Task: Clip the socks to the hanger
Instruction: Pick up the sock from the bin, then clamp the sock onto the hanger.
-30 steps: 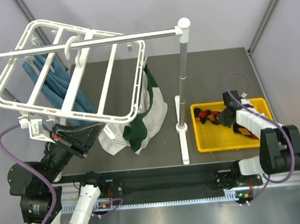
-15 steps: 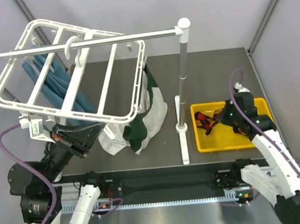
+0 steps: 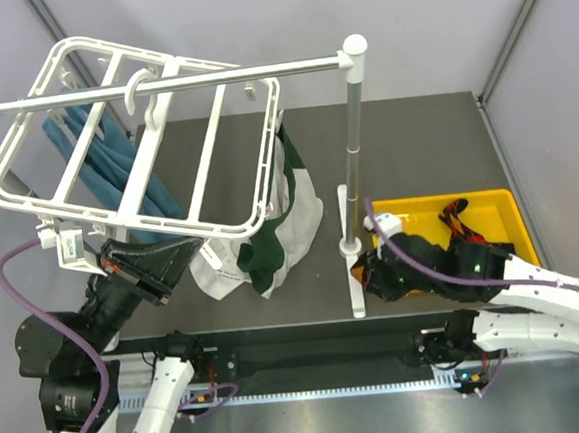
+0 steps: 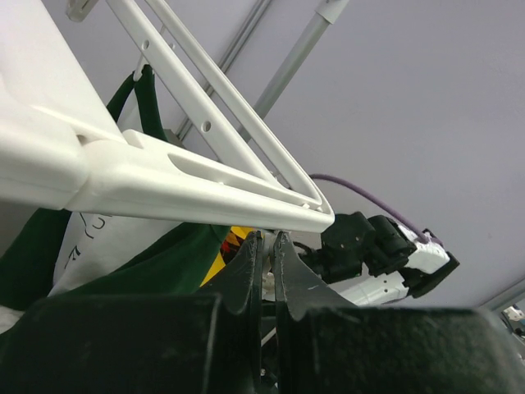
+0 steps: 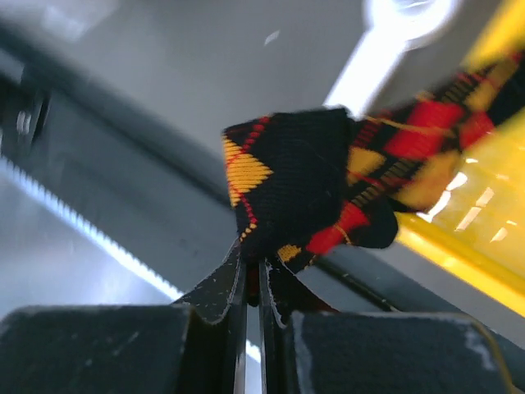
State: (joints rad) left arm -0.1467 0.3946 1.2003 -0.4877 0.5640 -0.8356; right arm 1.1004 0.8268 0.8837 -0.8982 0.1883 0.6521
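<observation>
The white hanger (image 3: pixel 211 142) hangs by its hook from a silver rail, and its rim (image 4: pixel 164 176) fills the left wrist view. My left gripper (image 3: pixel 200 247) sits just under the near rim. Its fingertips (image 4: pixel 267 238) are pinched nearly together on a small white clip. My right gripper (image 3: pixel 366 271) is low by the stand's base, shut on a dark argyle sock (image 5: pixel 303 180) that bunches above the fingertips (image 5: pixel 261 267). Another argyle sock (image 3: pixel 460 218) lies in the yellow tray. A large white-grey and dark green cloth hangs from the hanger's right side.
Blue-green fabric (image 3: pixel 94 152) hangs under the hanger's left half. The silver rail (image 3: pixel 159 83) rests on an upright pole (image 3: pixel 350 162) with a white base. The yellow tray (image 3: pixel 419 202) stands at the right, my right arm lying across its near side.
My right gripper has closed on an argyle sock in the tray, lifted it out and swung left to the stand's base. The left arm has not moved.
</observation>
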